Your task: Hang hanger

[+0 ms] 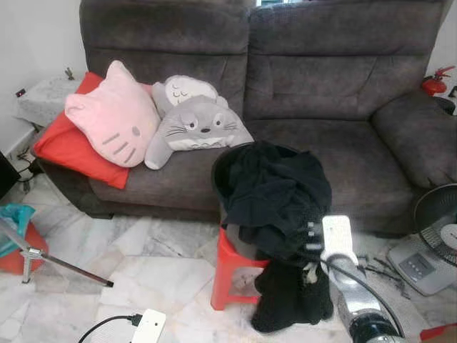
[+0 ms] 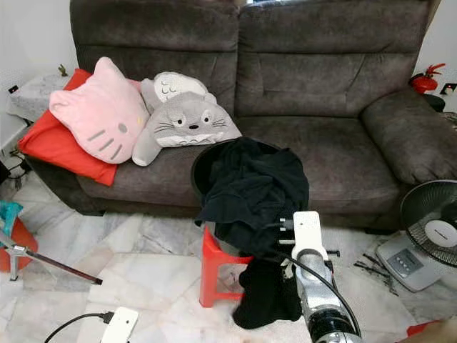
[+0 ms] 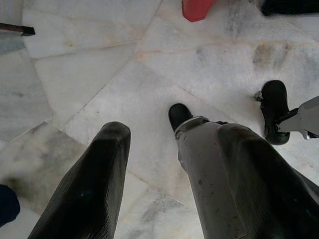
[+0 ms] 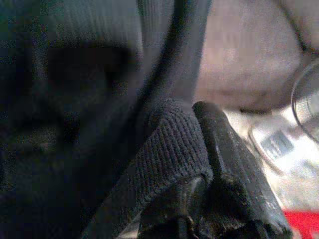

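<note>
Right claw (image 4: 199, 199): fingers are closing on a ribbed fold of the black knitted garment (image 1: 275, 193), low beside the red plastic stool (image 1: 232, 268). The garment is spilling from a dark round basket (image 2: 203, 168) sitting on that stool and trailing to the white marble floor (image 1: 157, 264). Left claw (image 3: 172, 169): fingers are spreading wide, empty, over the floor. Behind: grey fabric sofa (image 1: 335, 107) is carrying a pink cat-face cushion (image 1: 114, 118). No hanger can be made out.
</note>
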